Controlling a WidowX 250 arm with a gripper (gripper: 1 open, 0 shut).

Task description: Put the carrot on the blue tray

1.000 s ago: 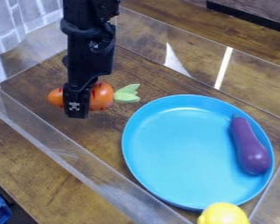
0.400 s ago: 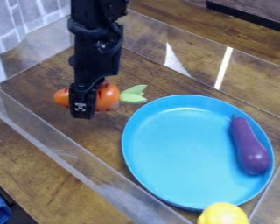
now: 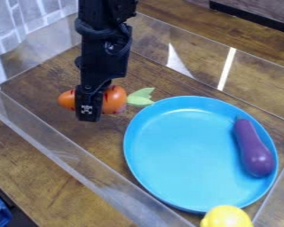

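One black gripper (image 3: 91, 111), closed around one orange carrot (image 3: 106, 98), its green top pointing toward the tray. The carrot is near the tray, not on it. One round blue tray (image 3: 180, 160) sits on the wooden worktop (image 3: 43, 160), with one purple eggplant (image 3: 254, 148) on it. One yellow lemon (image 3: 226, 217) lies at the tray's edge.

Black robot arm (image 3: 106, 44), blocky dark housing, angular black hand (image 3: 89, 102) with slim segmented fingers
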